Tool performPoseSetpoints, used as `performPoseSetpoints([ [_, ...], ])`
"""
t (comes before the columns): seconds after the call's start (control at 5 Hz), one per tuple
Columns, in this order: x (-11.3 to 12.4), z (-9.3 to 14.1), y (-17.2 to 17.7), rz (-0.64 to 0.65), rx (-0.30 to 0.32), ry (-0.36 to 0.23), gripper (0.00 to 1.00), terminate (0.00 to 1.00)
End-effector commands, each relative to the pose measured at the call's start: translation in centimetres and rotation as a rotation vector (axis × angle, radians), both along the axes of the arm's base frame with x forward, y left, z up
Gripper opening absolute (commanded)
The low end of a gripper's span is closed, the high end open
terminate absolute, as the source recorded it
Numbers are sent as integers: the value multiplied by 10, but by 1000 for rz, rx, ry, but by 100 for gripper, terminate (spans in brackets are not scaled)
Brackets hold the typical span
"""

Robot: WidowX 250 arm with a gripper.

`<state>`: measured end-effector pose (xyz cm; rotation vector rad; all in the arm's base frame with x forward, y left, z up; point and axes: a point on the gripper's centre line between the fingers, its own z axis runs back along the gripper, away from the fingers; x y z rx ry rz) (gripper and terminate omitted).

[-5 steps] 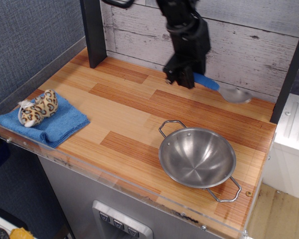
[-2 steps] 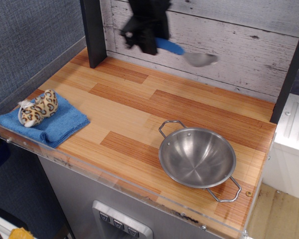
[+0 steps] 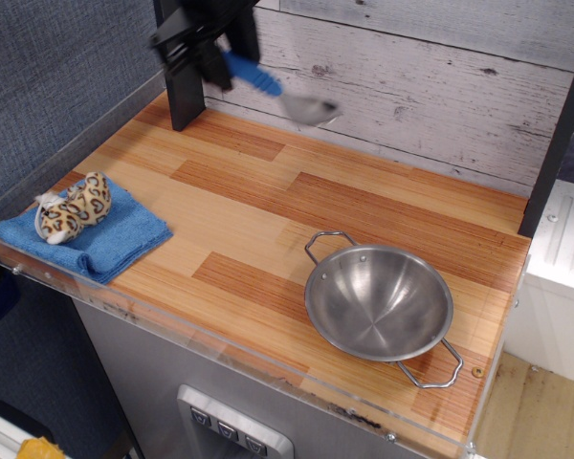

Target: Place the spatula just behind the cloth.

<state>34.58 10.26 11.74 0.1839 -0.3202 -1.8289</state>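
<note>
Holding the spatula [image 3: 268, 86] by the blue handle, gripper [image 3: 206, 48] closed on it, high at far left, in front of the dark post [image 3: 184, 86]. Silver bowl end pointing right and slightly down, in the air before the whitewashed plank wall [image 3: 440, 67], clear of the table. Gripper blurred; fingers not separable in detail.

Surface: wood-grain tabletop [image 3: 268, 201], striped light and reddish planks, clear acrylic rim along the near and left edges. Grey textured panel at left, white cabinet at far right.

Cloth [image 3: 110, 239] flat at the near-left corner, leopard plush toy [image 3: 72, 210] lying on its left part. Steel bowl [image 3: 378, 301] upright at near right, well apart from the cloth. Spatula well apart from the cloth, farther back and to its right.

Arm pose: entering from the top edge, only the dark lower end visible, tilted.

Versus 0.4 s ago: gripper and spatula shifted left along the far wall, now overlapping the post. Versus 1.0 s ago: moved from the right-centre of the table, and higher. Cloth, toy and bowl unchanged.
</note>
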Motion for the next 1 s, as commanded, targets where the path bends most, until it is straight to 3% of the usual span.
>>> performPoseSetpoints([
  [0.0,-18,8,24,-16,77,-36,0,0],
  [0.6,-40,-48,66,-34,152,29,0,0],
  [0.8,-48,-63,78,-14,141,47,0,0],
])
